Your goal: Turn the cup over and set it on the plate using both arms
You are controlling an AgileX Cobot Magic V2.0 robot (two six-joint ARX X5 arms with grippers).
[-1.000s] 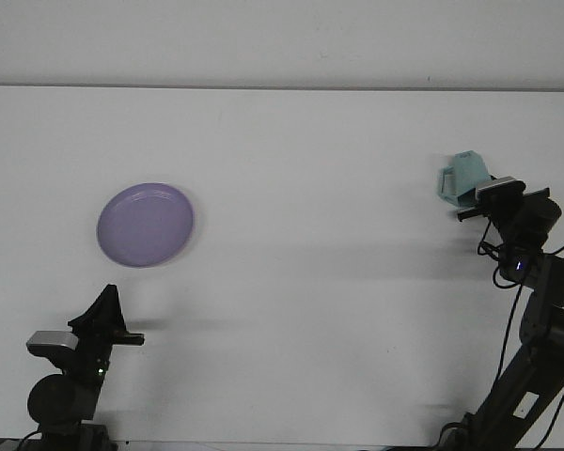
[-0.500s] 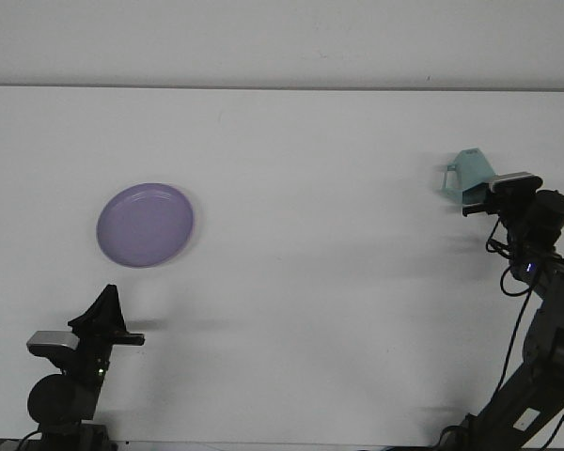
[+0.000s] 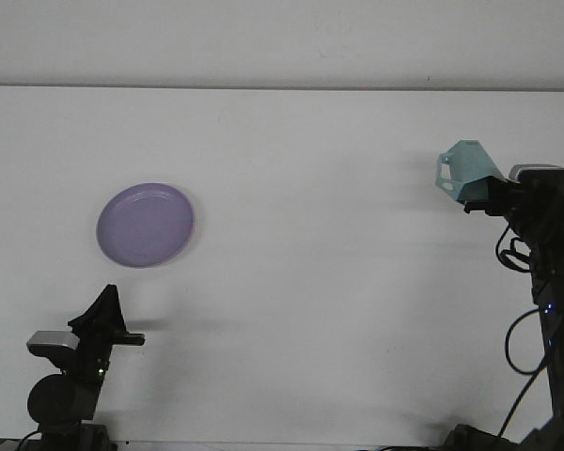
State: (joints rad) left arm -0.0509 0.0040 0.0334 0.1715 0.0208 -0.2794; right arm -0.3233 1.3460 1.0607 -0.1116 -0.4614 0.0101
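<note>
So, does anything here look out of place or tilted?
Only the teal cup: it is gripped by the right gripper above the table, tilted, handle to the left. The purple plate lies flat and bare.

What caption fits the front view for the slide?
Right claw holds the teal cup tilted above the white table; purple plate sits empty far left; left claw idle.

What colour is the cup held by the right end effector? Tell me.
Light teal cup, seen in the front view, the only one.
</note>
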